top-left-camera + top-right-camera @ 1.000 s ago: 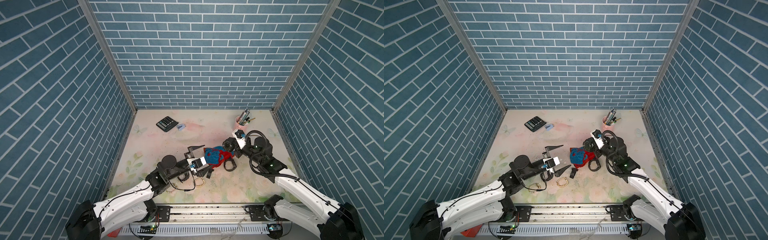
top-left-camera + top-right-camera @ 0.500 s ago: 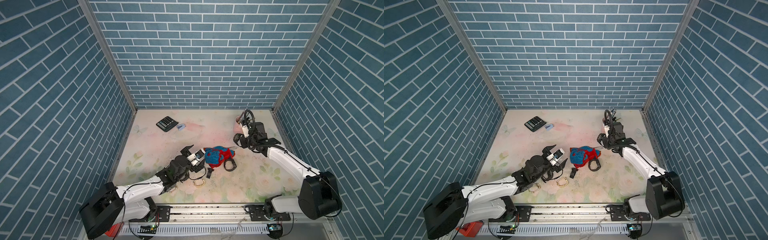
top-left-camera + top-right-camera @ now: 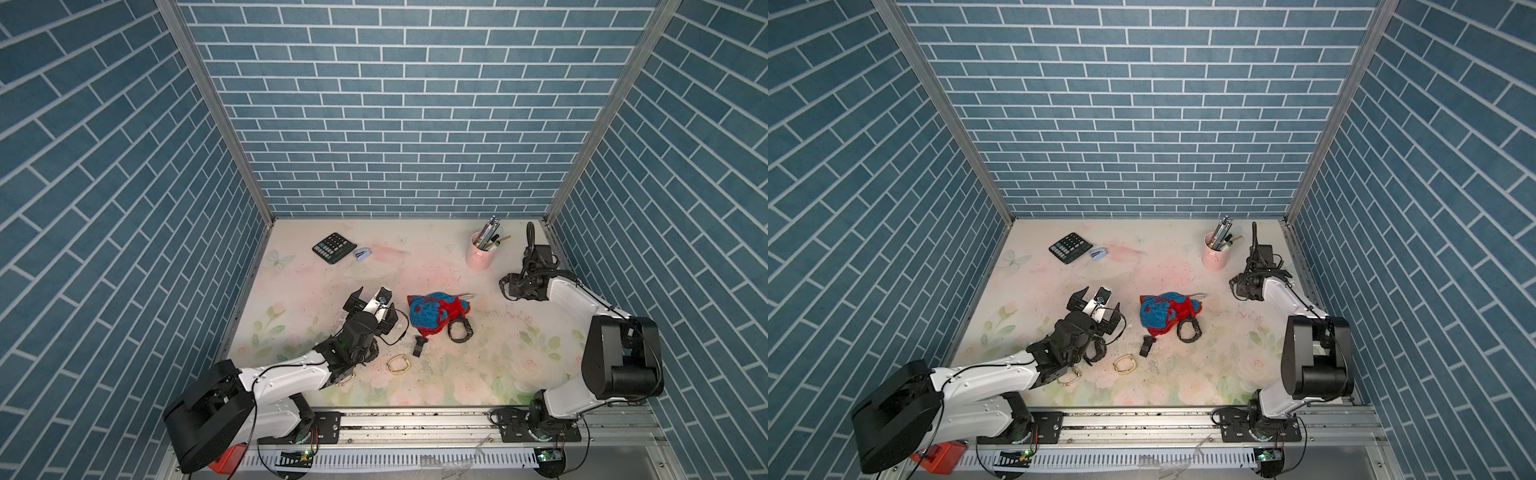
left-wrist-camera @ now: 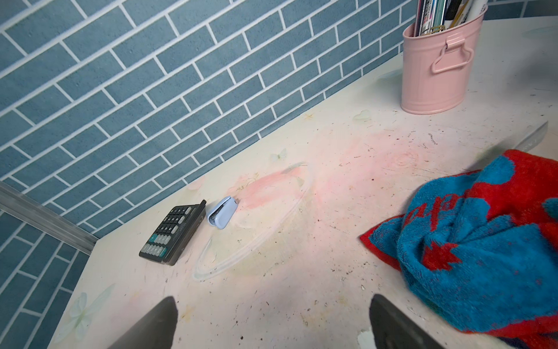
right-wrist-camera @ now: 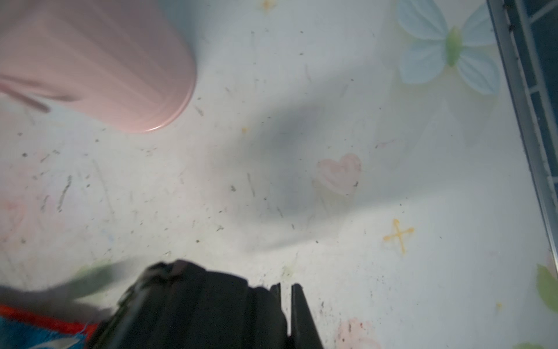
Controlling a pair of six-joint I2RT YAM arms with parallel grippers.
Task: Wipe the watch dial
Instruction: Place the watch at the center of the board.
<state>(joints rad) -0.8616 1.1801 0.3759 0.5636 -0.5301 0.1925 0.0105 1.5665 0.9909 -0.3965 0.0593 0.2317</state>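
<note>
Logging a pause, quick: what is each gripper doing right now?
Left gripper: open, holding nothing.
Right gripper: shut, holding a black watch.

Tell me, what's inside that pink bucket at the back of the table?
Pens and pencils stand in the pink bucket, their tops poking above its rim. Its wall hides their lower ends and anything lying at the bottom.

Tabletop tally — mostly singles

One calculator [image 3: 334, 247], one blue stapler [image 3: 362, 254], one pink cup [image 3: 478, 259] (pens [image 3: 488, 235] too bunched to count), one red-and-blue towel [image 3: 432, 311], one black watch [image 3: 459, 339] in plain sight, one small black piece [image 3: 419, 347], two gold bands [image 3: 399, 365] [image 3: 1068, 377] — one half hidden — and two robot arms [image 3: 286, 378] [image 3: 577, 297].
</note>
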